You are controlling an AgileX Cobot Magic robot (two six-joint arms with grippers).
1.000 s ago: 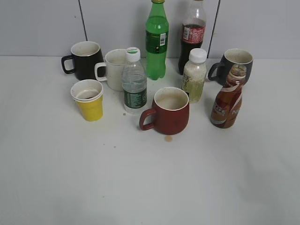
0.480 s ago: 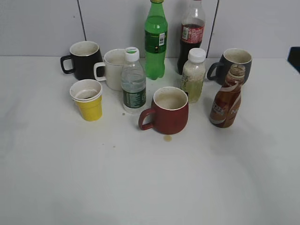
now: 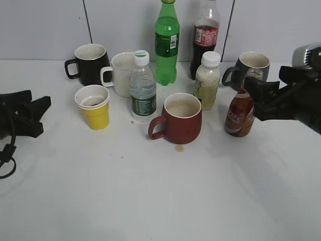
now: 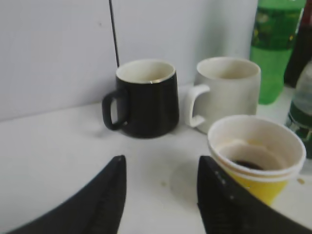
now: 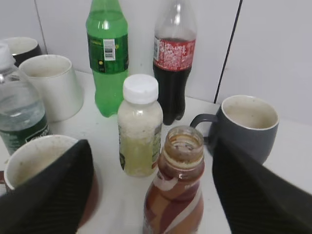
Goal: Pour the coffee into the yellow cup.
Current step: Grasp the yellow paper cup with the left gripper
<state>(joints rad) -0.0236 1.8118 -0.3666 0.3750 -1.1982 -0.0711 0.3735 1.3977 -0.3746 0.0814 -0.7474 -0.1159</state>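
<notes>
The white bench (image 3: pixel 150 201) carries all the vessels. The right pincer (image 3: pixel 261 98) stands at the bench's right side, jaws spread wide and holding nothing; in the right wrist view its fingers (image 5: pixel 46 190) flank the coffee (image 5: pixel 175 195) with clear gaps on both sides. The left pincer (image 3: pixel 35 113) sits at the left edge, jaws apart and empty, near the yellow cup (image 3: pixel 94 107). The dark red mug (image 3: pixel 178 119) stands mid-bench, between the coffee and the yellow cup. The coffee bottle is upright and uncapped, right of the dark red mug and just in front of the grey mug (image 3: pixel 248 68). The yellow cup stands upright in front of the black mug (image 3: pixel 90 64), a dark residue visible inside.
</notes>
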